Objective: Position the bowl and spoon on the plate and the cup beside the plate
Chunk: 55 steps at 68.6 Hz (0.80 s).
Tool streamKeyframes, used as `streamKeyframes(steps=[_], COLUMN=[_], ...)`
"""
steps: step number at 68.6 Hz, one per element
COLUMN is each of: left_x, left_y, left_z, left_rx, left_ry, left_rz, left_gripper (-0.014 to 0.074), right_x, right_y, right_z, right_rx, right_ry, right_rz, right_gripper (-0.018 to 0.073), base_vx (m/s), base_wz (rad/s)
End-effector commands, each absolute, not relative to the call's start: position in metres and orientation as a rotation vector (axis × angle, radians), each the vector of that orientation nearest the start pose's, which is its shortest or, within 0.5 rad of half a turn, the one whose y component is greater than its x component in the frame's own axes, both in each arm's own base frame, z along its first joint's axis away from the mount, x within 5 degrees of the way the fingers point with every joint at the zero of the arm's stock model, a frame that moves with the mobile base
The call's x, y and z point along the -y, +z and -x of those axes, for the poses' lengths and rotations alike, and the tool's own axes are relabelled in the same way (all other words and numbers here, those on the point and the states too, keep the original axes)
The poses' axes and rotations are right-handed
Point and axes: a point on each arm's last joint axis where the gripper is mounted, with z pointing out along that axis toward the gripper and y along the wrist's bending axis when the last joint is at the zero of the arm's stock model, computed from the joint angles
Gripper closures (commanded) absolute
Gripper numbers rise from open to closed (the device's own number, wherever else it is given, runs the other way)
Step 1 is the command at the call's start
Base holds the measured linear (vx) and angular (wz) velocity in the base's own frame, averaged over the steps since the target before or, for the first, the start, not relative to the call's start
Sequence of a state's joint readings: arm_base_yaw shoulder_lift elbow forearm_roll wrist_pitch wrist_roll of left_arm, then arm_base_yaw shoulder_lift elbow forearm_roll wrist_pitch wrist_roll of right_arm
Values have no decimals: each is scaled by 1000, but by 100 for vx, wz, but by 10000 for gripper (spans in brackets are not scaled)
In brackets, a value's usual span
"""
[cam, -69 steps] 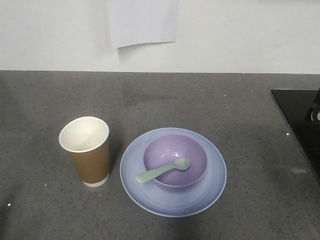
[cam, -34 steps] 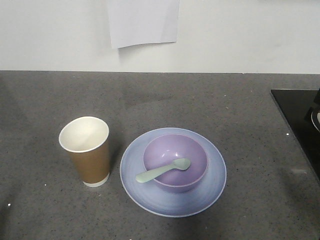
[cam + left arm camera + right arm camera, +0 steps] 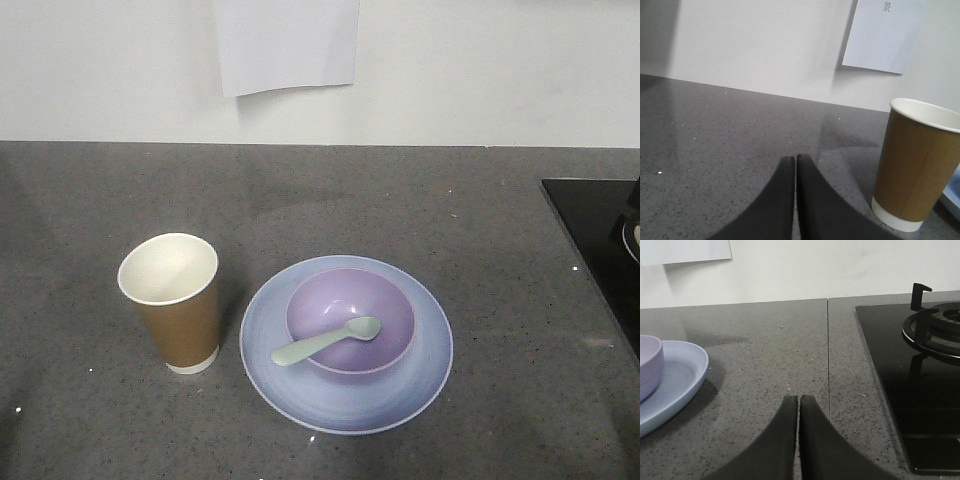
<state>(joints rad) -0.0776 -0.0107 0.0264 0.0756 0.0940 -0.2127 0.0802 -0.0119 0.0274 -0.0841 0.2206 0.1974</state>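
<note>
Nearest us, low in each wrist view, our left tool (image 3: 796, 165) and right tool (image 3: 799, 405) are pressed closed on nothing. Mid-frame, the round pale blue plate (image 3: 420, 375) carries the lavender plastic bowl (image 3: 385, 300), with the mint-white spoon (image 3: 325, 342) across it, and the tall brown paper cup (image 3: 180, 315) stands just left on the grey worktop (image 3: 400, 200); we judge the setting complete.

You see a speckled, stone-like surface (image 3: 420, 210), a matt paper cup (image 3: 178, 305), and smooth plastic bowl (image 3: 350, 320) and plate (image 3: 345, 400).
</note>
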Motion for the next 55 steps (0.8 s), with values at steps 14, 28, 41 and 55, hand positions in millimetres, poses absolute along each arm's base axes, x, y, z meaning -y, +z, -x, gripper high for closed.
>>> streamKeyframes(steps=[14,28,41,55], left_x=[5,5,5,5], left_y=[195,195,195,195], left_z=[-56,-56,-56,-56], left_rx=[-1532,-1532,-1532,-1532], left_ry=[-182,-182,-182,-182], left_rz=[46,46,46,46], left_gripper=[602,602,602,602], right_x=[2,1,1,1], right_y=[197,203,206,208], right_z=[-56,-56,-56,-55], right_rx=[-1554,-1483,-1449,-1425], right_ry=[55,51,59,62], right_rz=[-109,-87,-87,-85], right_gripper=[561,561,561,561], base_vx=[0,0,0,0], base_wz=[0,0,0,0])
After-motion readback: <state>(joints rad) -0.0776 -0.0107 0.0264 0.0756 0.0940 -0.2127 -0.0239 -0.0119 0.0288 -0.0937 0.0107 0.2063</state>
